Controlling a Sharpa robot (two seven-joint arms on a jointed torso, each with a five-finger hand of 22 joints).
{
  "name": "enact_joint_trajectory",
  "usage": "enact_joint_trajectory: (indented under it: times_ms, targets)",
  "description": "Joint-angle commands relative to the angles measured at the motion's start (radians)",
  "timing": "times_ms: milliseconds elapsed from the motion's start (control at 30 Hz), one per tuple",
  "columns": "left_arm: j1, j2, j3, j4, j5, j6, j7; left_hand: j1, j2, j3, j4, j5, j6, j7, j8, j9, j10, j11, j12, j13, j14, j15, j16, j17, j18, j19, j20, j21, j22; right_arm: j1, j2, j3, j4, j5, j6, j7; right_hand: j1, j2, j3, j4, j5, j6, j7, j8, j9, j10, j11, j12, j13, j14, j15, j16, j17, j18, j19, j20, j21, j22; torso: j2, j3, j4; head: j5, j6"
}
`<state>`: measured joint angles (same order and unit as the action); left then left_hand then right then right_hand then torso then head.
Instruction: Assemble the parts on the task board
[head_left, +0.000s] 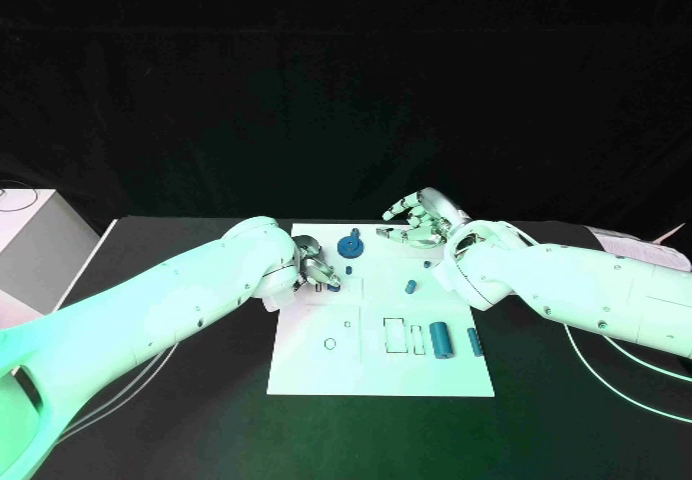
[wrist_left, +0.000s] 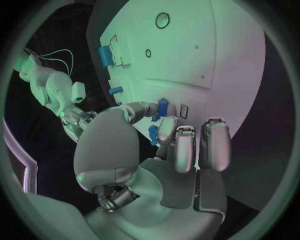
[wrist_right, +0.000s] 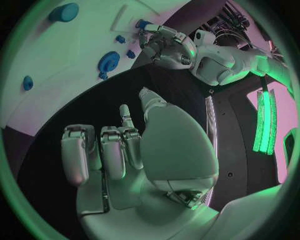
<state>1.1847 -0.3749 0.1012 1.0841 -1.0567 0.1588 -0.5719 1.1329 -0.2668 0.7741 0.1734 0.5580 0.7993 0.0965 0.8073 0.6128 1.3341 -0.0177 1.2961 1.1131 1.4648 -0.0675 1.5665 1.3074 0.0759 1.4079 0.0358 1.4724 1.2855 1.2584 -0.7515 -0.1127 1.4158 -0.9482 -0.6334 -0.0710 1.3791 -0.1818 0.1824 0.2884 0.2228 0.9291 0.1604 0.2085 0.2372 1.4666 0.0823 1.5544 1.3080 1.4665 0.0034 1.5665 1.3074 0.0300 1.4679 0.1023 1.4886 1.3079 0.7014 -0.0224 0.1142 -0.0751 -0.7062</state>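
Task board (head_left: 378, 370) sits flat mid-table (head_left: 173, 400), white plate, long side running away from the robot.

Left hand (head_left: 312, 270) is over the board's left edge, near the far end. Fingers curled in together; the left wrist view shows a small blue part (wrist_left: 162, 107) pinched between thumb and fingertips (wrist_left: 167, 129), with another blue bit just below it at the fingers. Can't tell whether that second bit is held or lying on the board.

Right hand (head_left: 418, 222) hangs over the far right corner of the board, partly past its edge above the black table. Fingers loosely curled and a little apart, nothing in them; the right wrist view shows the palm bare and the fingers side by side.

Parts on the board:
- blue gear-like round piece (head_left: 351, 246) at the far end, between the two hands
- small blue peg (head_left: 411, 287) right of centre
- tiny blue piece (head_left: 428, 265) just beyond it, near the right arm
- blue cylinder (head_left: 443, 341) lying near the front right, beside a rectangular outline (head_left: 394, 334)
- slimmer blue bar (head_left: 473, 341) just right of the cylinder, at the board's right edge

Roundish outline (head_left: 330, 344) front left of the board.

Labels/writing: none legible on board, parts or arms. Board markings are only outlines.

A white box (head_left: 36, 240) stands off the table's left side.
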Motion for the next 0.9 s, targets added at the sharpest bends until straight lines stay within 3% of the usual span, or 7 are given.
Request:
enact_joint_trajectory:
  times_ms: [33, 300, 900]
  targets:
    - [-0.013, 0.005, -0.012, -0.003, 0.001, 0.051, -0.022, 0.001, 0.012, 0.129, -0.134, 0.006, 0.051, -0.04, -0.001, 0.25, 0.008, -0.001, 0.002, 0.003, 0.106, -0.007, 0.004, 0.263, -0.015, 0.005, -0.002, 0.004, 0.001, 0.0, 0.0, 0.0, 0.002, -0.012, 0.013, 0.002, -0.006, 0.0, 0.003, 0.0, 0.005, -0.008, 0.0, 0.005, 0.001, 0.087, -0.005, -0.001, 0.249, 0.104, -0.001, 0.004, 0.263, -0.005, 0.066, 0.0, -0.006, 0.185, 0.0, 0.0003, 0.0008, 0.0, -0.003]
    - [-0.013, 0.007, -0.017, -0.006, -0.015, 0.077, -0.024, -0.007, 0.016, 0.124, -0.131, 0.007, 0.06, -0.047, 0.003, 0.258, 0.02, -0.007, 0.01, 0.016, 0.106, -0.011, 0.004, 0.263, -0.015, 0.007, -0.004, 0.004, 0.004, 0.0, 0.0, 0.0, 0.002, -0.013, 0.013, 0.002, -0.009, 0.0, 0.004, -0.001, 0.006, -0.008, 0.0, 0.007, 0.002, 0.086, -0.005, -0.002, 0.248, 0.104, -0.002, 0.004, 0.263, -0.005, 0.066, 0.0, -0.007, 0.184, -0.002, 0.0003, 0.0011, 0.0, -0.005]
    - [-0.013, 0.026, -0.028, -0.024, -0.024, 0.063, -0.023, -0.015, 0.027, 0.12, -0.125, 0.004, 0.068, -0.053, 0.003, 0.263, 0.029, -0.012, 0.014, 0.023, 0.106, -0.015, 0.004, 0.263, -0.017, 0.013, -0.006, 0.007, 0.013, 0.0, 0.001, 0.0, 0.003, -0.013, 0.012, 0.003, -0.009, 0.0, 0.004, -0.001, 0.006, -0.008, 0.0, 0.007, 0.002, 0.086, -0.005, -0.002, 0.248, 0.104, -0.002, 0.004, 0.263, -0.005, 0.066, 0.0, -0.007, 0.184, 0.0, 0.001, 0.0001, -0.003, -0.005]
